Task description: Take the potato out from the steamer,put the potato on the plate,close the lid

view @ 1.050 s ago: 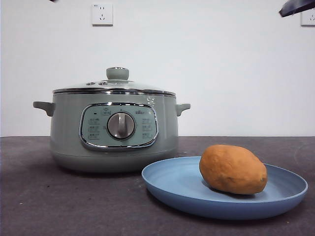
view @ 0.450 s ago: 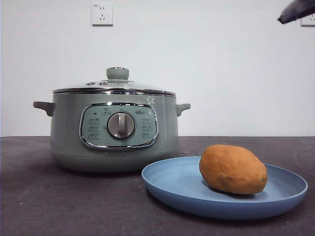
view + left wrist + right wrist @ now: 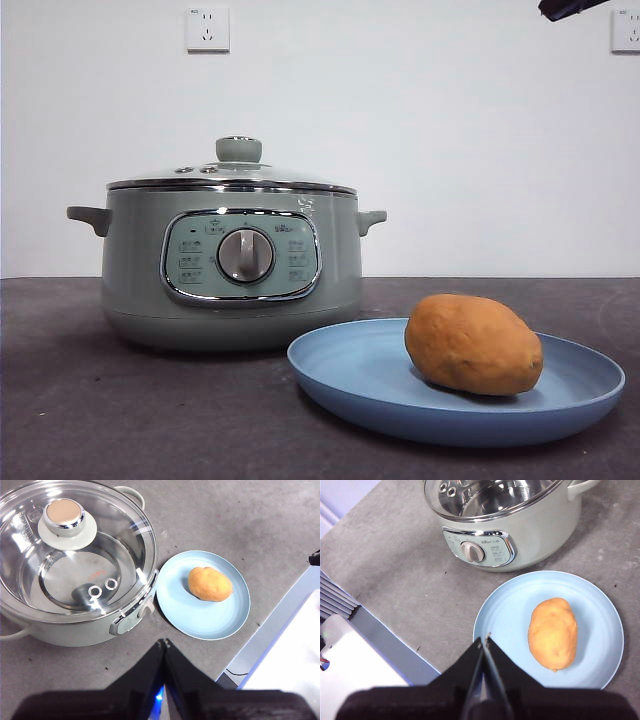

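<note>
On the left of the dark grey worktop [image 3: 120, 420] stands the steamer [image 3: 228, 270], pale sage green with a handle at each side. The lid [image 3: 232, 178] sits closed on its chrome rim, the green knob upright at the centre and two small chrome vents beside it. The chrome-framed front panel carries a silver dial [image 3: 245, 255] with small icons and characters around it; there is a short mark above the dial to the right, but none of this writing is sharp enough to read. Through the glass in the left wrist view, the pot's bare metal floor shows.

To the right of the steamer, nearer the front edge, lies the blue plate [image 3: 380, 385], its rim just beside the pot's base. The potato [image 3: 473, 343] rests on its side on the plate, toward the plate's right half.

On the white wall behind are two sockets [image 3: 207, 29], one above the steamer and one at the far right edge.

The left gripper [image 3: 164, 644] hangs high over the worktop in front of the steamer, jaws pressed together, holding nothing. The right gripper [image 3: 484, 641] hangs high above the plate's near rim, jaws likewise pressed together and empty. A black tip [image 3: 565, 8] shows at the front view's top right corner.
</note>
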`<state>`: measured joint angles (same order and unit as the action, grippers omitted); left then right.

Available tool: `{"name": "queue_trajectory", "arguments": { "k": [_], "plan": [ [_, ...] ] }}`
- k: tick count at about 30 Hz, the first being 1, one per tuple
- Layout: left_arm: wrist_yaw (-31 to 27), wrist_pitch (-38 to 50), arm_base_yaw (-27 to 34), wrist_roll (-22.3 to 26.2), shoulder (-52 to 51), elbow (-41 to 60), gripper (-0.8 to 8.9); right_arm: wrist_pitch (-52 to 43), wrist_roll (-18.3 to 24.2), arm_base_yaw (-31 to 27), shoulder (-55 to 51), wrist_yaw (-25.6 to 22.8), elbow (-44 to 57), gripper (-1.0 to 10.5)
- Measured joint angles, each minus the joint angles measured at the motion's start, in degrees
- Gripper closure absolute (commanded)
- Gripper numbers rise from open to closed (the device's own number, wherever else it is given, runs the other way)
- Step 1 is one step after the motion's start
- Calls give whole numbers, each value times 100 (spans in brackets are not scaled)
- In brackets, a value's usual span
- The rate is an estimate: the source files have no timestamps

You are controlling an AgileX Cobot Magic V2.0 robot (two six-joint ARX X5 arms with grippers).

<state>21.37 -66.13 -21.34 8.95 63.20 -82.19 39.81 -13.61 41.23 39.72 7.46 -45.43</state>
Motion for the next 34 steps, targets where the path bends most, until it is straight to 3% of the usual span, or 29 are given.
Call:
{"name": "queue_trajectory", "arguments": {
  "k": [13,19,25,34],
  "plan": [
    [-17,46,0,0,0,0,818,0,-11,0,0,0,0,946],
    [-197,503,127,103,-57,4,817,0,-11,0,2,0,0,946],
    [46,2623,824,223,-730,411,817,0,-11,0,0,0,0,946],
    [98,5711,1912,260,-2452,3226,817,0,-11,0,0,0,0,946]
  ]
}}
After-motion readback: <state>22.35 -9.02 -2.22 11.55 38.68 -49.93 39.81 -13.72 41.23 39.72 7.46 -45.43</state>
